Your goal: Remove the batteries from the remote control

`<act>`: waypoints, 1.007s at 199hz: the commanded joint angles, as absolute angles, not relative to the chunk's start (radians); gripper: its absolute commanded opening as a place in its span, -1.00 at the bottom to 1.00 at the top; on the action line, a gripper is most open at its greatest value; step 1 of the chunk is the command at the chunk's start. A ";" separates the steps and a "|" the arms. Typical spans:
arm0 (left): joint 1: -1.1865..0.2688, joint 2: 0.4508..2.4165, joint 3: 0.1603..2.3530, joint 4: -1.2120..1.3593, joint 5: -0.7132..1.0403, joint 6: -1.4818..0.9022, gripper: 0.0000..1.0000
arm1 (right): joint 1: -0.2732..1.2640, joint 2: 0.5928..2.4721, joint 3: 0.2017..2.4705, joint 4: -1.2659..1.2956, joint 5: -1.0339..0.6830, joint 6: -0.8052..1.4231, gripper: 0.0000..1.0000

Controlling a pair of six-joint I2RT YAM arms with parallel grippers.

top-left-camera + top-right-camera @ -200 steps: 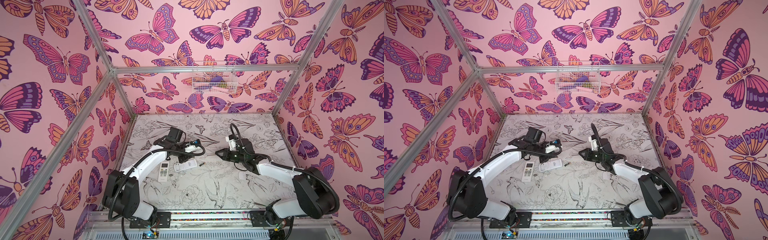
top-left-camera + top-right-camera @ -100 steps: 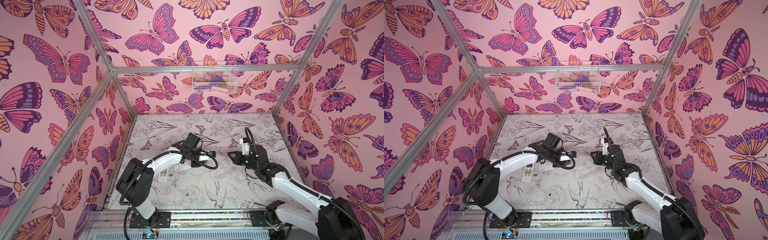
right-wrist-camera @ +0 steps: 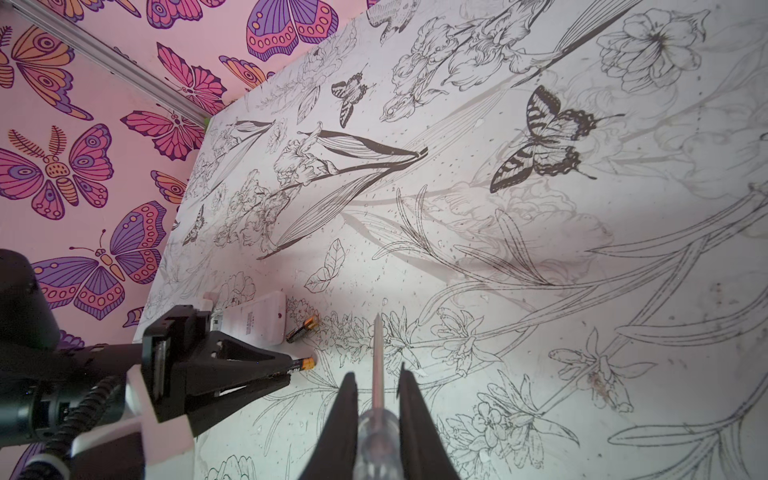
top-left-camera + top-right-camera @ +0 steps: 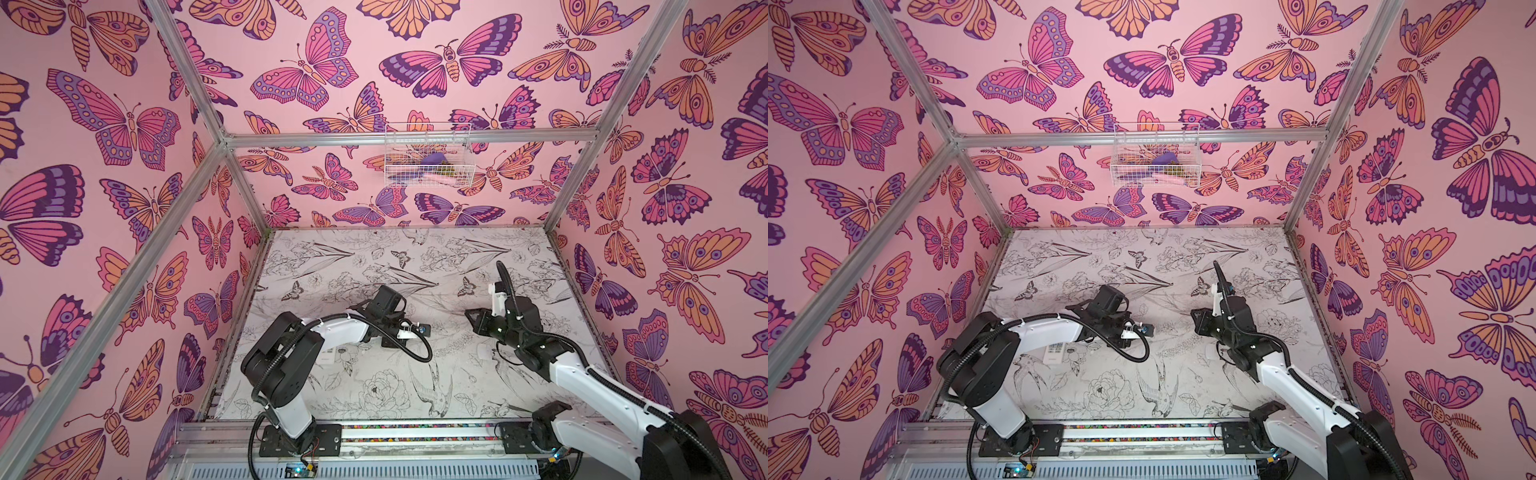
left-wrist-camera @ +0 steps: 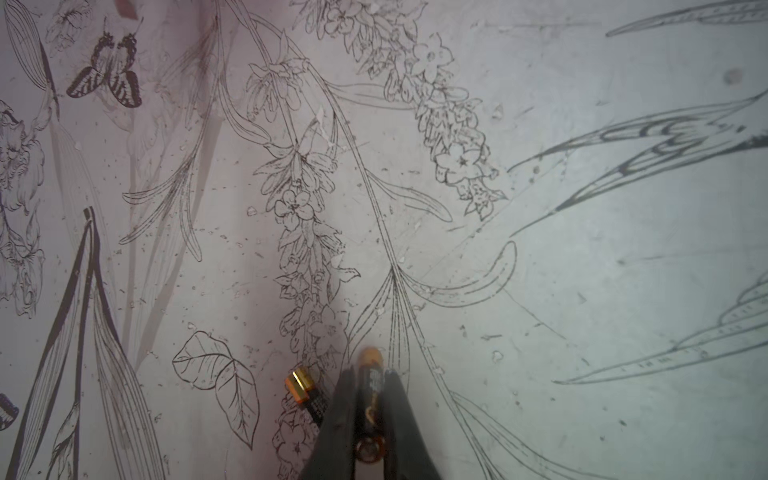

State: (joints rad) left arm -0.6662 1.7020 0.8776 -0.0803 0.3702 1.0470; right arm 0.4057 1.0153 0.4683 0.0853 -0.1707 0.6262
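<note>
Pinched lengthwise in left gripper [image 5: 370,376]: slim black gold-ended battery [image 5: 371,359]; second battery [image 5: 305,395] lies just beside it, near white plastic remote [image 3: 257,322]. Meanwhile right gripper [image 3: 377,380] clamps clear-handled screwdriver [image 3: 377,349]. Risk: the smooth round cell slips, or rolls on release and knocks the loose one.

Black batteries [image 5: 306,397] with gold-orange ends

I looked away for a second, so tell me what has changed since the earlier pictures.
The left gripper swung toward the front and middle of the table; the right gripper drew back to the right. Nothing was grabbed or released: the left stays shut on a battery, the right on the screwdriver. The remote stayed put.
</note>
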 commanded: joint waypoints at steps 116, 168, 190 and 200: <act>-0.671 1.666 0.734 0.013 0.301 1.123 -0.42 | 0.234 1.053 0.368 0.202 -0.191 0.658 -1.00; -0.672 1.625 0.744 -0.031 0.275 1.082 -0.26 | 0.094 1.188 0.380 0.275 -0.396 0.702 -1.00; -0.673 1.598 0.806 -0.154 0.272 1.023 -0.17 | 0.075 1.242 0.397 0.319 -0.467 0.725 -1.00; -0.675 1.590 0.826 -0.195 0.260 1.004 -0.13 | 0.071 1.270 0.417 0.311 -0.481 0.714 -0.98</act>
State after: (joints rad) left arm -0.6682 1.6325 0.7708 -0.0532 0.2741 1.0725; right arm 0.0837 1.2240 0.3717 0.2516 -0.3786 0.6937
